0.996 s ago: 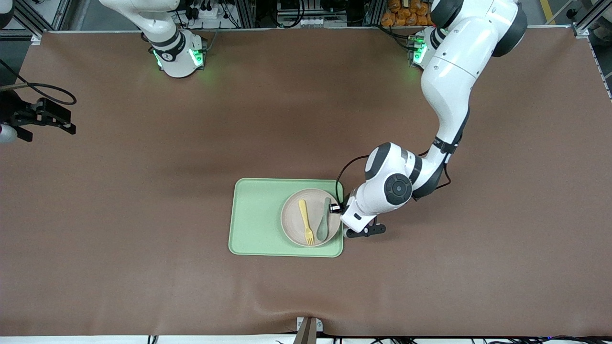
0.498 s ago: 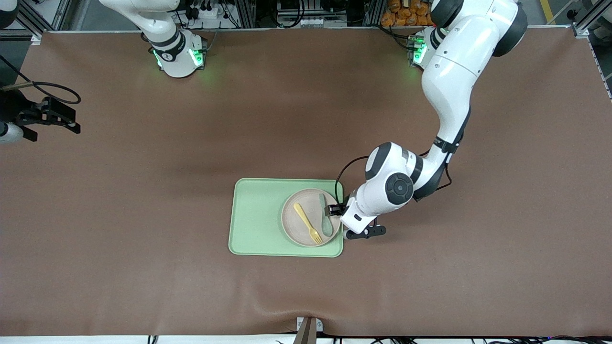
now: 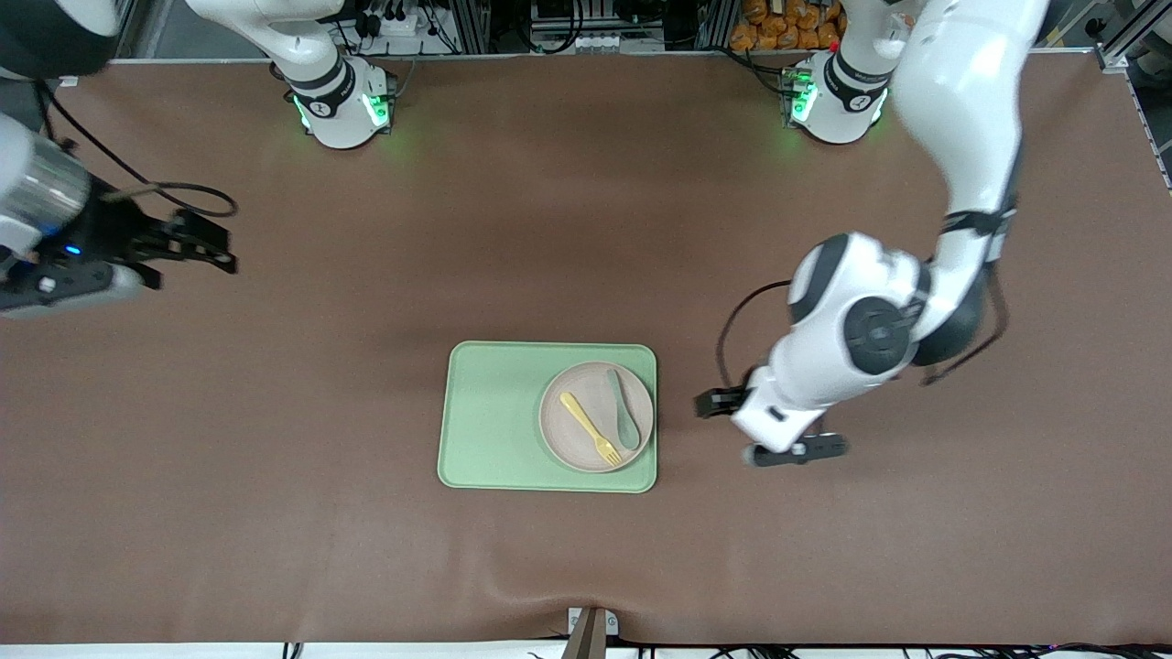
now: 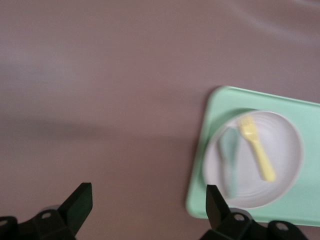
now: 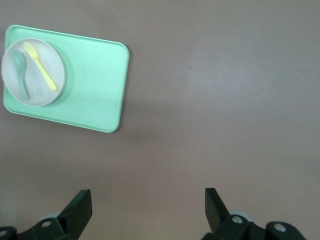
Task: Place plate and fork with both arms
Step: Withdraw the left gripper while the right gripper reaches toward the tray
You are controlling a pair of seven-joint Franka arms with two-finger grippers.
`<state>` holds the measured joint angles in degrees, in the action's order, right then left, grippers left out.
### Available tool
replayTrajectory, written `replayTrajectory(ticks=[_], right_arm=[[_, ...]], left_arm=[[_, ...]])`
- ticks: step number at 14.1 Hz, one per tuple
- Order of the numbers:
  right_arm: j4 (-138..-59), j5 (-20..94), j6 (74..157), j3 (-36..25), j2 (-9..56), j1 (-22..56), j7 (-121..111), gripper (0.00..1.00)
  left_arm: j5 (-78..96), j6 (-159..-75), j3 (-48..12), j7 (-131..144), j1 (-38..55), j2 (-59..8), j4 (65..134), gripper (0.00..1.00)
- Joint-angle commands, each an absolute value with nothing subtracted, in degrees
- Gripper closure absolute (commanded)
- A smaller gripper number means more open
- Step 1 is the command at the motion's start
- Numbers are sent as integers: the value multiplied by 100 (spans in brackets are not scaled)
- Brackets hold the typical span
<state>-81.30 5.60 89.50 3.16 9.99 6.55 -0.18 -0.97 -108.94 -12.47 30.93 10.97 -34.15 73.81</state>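
Observation:
The pale beige plate [image 3: 572, 439] lies on the light-green tray [image 3: 494, 416], at the tray's end toward the left arm. The yellow fork [image 3: 591, 427] lies slanted in the plate, beside a grey-green spoon [image 3: 624, 409]. My left gripper [image 3: 719, 403] is open and empty over bare table beside the tray, toward the left arm's end. Its wrist view shows the plate [image 4: 287, 175], fork [image 4: 256, 147] and tray [image 4: 210, 130] past the open gripper [image 4: 147, 197]. My right gripper [image 3: 206, 247] is open and empty over bare table toward the right arm's end; it shows in its wrist view [image 5: 147, 200].
The table is covered by a brown mat [image 3: 366, 549]. The right wrist view shows the tray [image 5: 95, 85] with the plate [image 5: 40, 95], fork [image 5: 41, 67] and spoon [image 5: 21, 72] well off from that gripper. A small bracket [image 3: 591, 631] sits at the table's near edge.
My left gripper has drawn back from the plate's rim toward the left arm's end. The fork turned to a slant on the plate. My right arm has swung farther in over the table.

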Motion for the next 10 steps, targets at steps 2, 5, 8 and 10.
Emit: replayTrajectory(ticks=[2,5,8,10], right_arm=[[-6804,606,9165,281,2283,1431,255,0],[-6706,598,9929,264,2697,1897,298,0],[-6129,598,10405,247,3513,2318,465,0],[-5802,545,10712,220,4041,2609,510,0]], left_arm=[[-413,-10074,-1292,2579,406,-2577,7603,0],[-413,-9407,-1283,2083,-7,-2102,7603,0],[-396,-9237,-1318,1952,-438,-1627,7786,0],[-378,-9185,-1327,1881,-501,-1294,8023,0]])
